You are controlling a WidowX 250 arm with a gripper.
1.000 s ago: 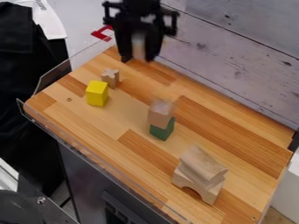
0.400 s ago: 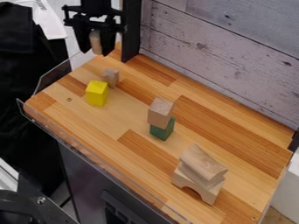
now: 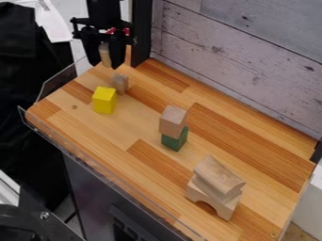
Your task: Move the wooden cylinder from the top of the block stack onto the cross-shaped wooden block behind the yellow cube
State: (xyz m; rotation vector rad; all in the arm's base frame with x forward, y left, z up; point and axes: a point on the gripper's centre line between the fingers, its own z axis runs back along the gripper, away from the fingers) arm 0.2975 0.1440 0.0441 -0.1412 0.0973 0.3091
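Observation:
The black gripper (image 3: 107, 56) hangs over the table's back left corner, shut on a light wooden block (image 3: 105, 54) held between its fingers. Just below and right of it, a small wooden block (image 3: 119, 83) stands on the table (image 3: 144, 174). A yellow block (image 3: 104, 100) stands close in front of that one. Near the middle, a wooden block (image 3: 172, 121) rests on a green block (image 3: 175, 139). Toward the near right, a rounded wooden block (image 3: 218, 175) lies on top of a wooden arch block (image 3: 213, 199).
A whitewashed plank wall (image 3: 252, 70) runs along the table's back edge, with a black post (image 3: 141, 33) by the back left corner. A clear low guard (image 3: 60, 81) lines the left side and continues along the front edge.
The gripper has moved left with its wooden block, from behind the table's middle to the back left corner, then slightly lower. The blocks on the table have stayed in place.

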